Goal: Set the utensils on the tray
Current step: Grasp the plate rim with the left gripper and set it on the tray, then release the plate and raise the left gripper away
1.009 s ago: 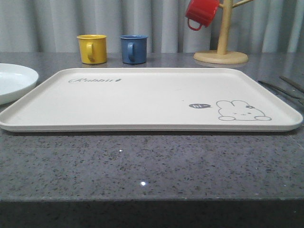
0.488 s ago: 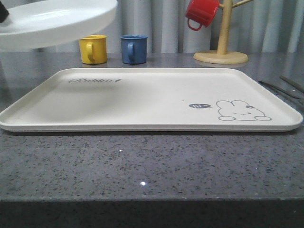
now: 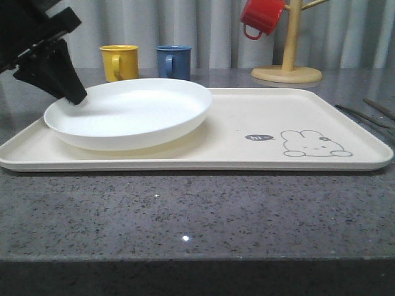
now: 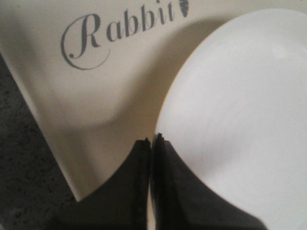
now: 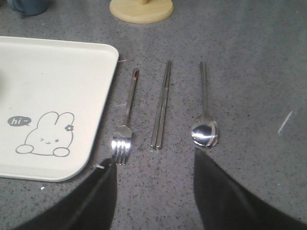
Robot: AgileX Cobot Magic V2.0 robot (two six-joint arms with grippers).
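The round white plate (image 3: 129, 111) lies over the left half of the cream tray (image 3: 278, 117), low enough that I cannot tell whether it touches. My left gripper (image 3: 74, 95) is shut on the plate's left rim. In the left wrist view its jaws (image 4: 152, 141) pinch the plate (image 4: 240, 105) edge below the tray's lettering (image 4: 120, 28) in the picture. On the table right of the tray (image 5: 53, 81) lie the fork (image 5: 125, 120), chopsticks (image 5: 161, 108) and spoon (image 5: 205, 129), side by side. My right gripper (image 5: 152, 157) hangs open just short of them, holding nothing.
A yellow mug (image 3: 120, 63) and a blue mug (image 3: 173, 63) stand behind the tray. A red mug (image 3: 260, 17) hangs on a wooden mug tree (image 3: 288, 68) at the back right. Bare speckled counter (image 3: 185, 216) runs in front of the tray.
The plate lay on the table left of the tray, then hung high at the upper left. It has now come down and rightward over the tray's left half, held by my left gripper.
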